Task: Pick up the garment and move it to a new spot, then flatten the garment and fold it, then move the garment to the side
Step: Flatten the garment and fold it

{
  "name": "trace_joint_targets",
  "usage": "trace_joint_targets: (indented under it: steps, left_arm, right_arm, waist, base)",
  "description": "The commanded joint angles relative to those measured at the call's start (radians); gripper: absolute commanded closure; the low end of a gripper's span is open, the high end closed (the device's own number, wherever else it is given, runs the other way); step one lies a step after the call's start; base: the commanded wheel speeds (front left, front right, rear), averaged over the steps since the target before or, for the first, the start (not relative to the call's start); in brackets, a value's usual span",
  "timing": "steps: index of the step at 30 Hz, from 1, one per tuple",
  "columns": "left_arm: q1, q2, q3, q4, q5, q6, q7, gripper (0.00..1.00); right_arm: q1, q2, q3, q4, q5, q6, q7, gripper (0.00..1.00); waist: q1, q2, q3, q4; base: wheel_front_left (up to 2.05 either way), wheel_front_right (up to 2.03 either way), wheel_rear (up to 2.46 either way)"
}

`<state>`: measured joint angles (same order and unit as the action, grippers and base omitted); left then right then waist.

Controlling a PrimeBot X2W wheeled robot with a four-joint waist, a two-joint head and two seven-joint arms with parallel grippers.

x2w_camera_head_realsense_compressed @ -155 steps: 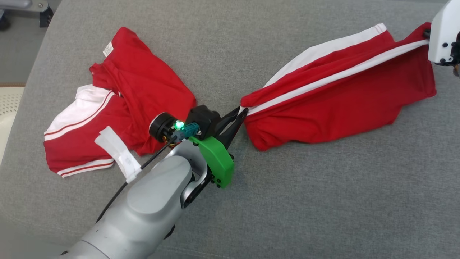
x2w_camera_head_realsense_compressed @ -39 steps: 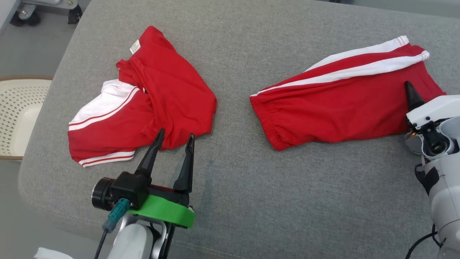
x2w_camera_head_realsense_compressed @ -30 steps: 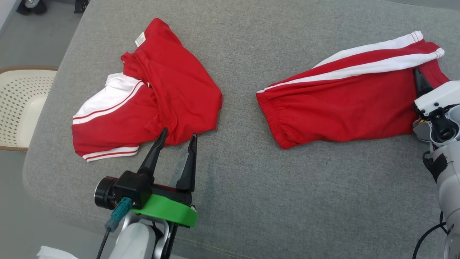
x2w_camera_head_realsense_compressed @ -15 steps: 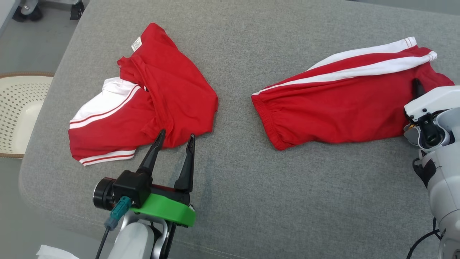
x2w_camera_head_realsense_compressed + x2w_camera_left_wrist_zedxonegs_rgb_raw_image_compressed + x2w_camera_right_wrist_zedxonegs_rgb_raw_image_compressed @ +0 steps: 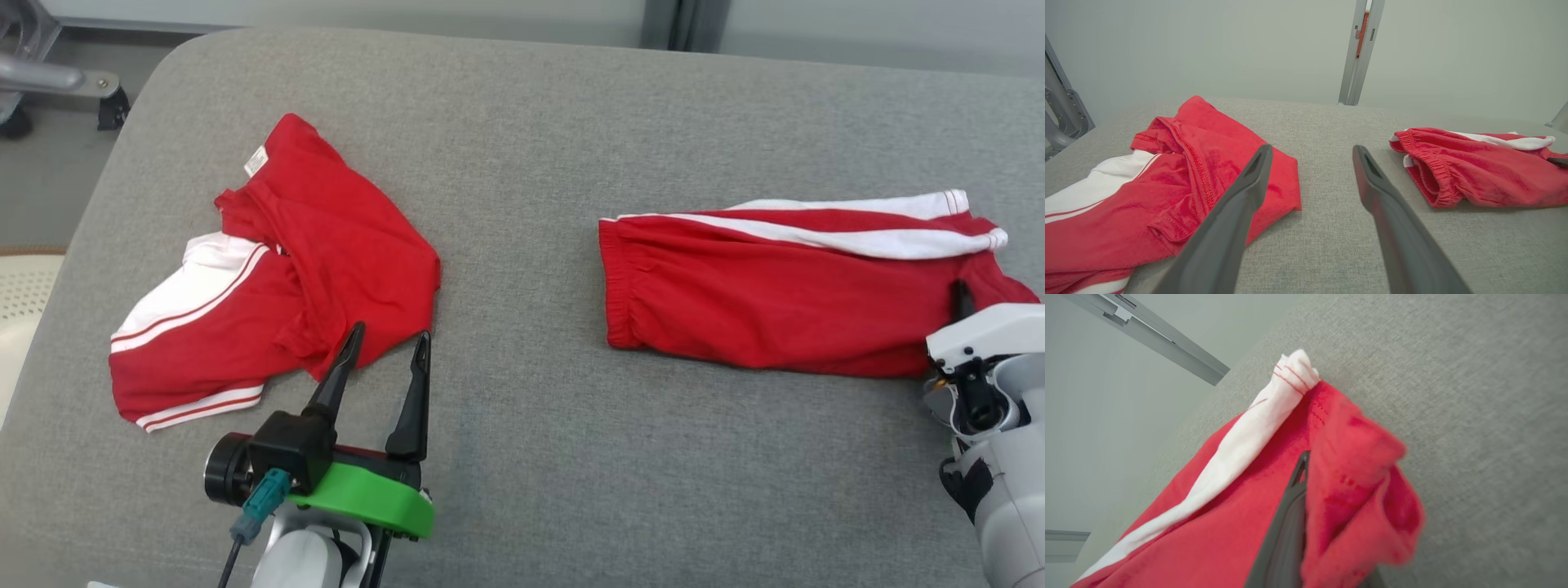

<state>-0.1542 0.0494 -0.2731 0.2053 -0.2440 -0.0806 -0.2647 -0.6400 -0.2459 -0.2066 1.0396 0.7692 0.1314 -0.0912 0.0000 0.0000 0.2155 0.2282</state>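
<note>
Red shorts (image 5: 775, 302) with white side stripes lie mostly flat at 3 o'clock on the grey cushion (image 5: 522, 474), waistband toward 9. Grip status? (A)

Right gripper (image 5: 963, 298), at 4 o'clock, is closed on the leg-hem corner. One finger shows; the other is buried under the fold. Left gripper (image 5: 389, 335), at 7 o'clock, is spread wide and holds nothing. (B)

Failure modes? (A)

Judgement: the pinch takes only a bunched hem corner, so a pull could slip it free. With one corner held, the coarse cushion weave may drag at the waistband end and rumple or twist the shorts before flattening. Second risk: the left fingertips point at the hem of the red shirt (image 5: 326, 245) at 9 o'clock, and closing there would catch the wrong garment. (B)

Any writing? (A)

A small white tag (image 5: 256, 161) at the shirt's neck, print too small to read. No brand visible on the shorts. (B)
</note>
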Motion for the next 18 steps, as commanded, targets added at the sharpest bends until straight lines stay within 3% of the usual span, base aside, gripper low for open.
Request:
trace_joint_targets:
  steps: [1,10,18]
  left_arm:
    - [0.016,0.002,0.003,0.0,0.006,-0.005,0.001,0.0]
    - [0.058,0.003,0.018,0.007,0.003,-0.006,0.001,0.0]
    - [0.08,0.002,0.016,0.003,0.007,-0.008,0.001,0.0]
  right_arm:
    - [0.029,-0.009,-0.009,-0.004,0.011,-0.001,-0.016,1.0]
    - [0.108,-0.036,-0.092,0.056,0.039,-0.001,-0.093,1.0]
    - [0.118,-0.026,-0.077,0.064,0.018,-0.001,-0.114,1.0]
  waist:
    - [0.0,0.0,-0.057,-0.057]
    - [0.0,0.0,-0.13,-0.106]
    - [0.0,0.0,-0.143,-0.109]
  base:
    - [0.0,0.0,0.0]
    - [0.0,0.0,0.0]
    - [0.0,0.0,0.0]
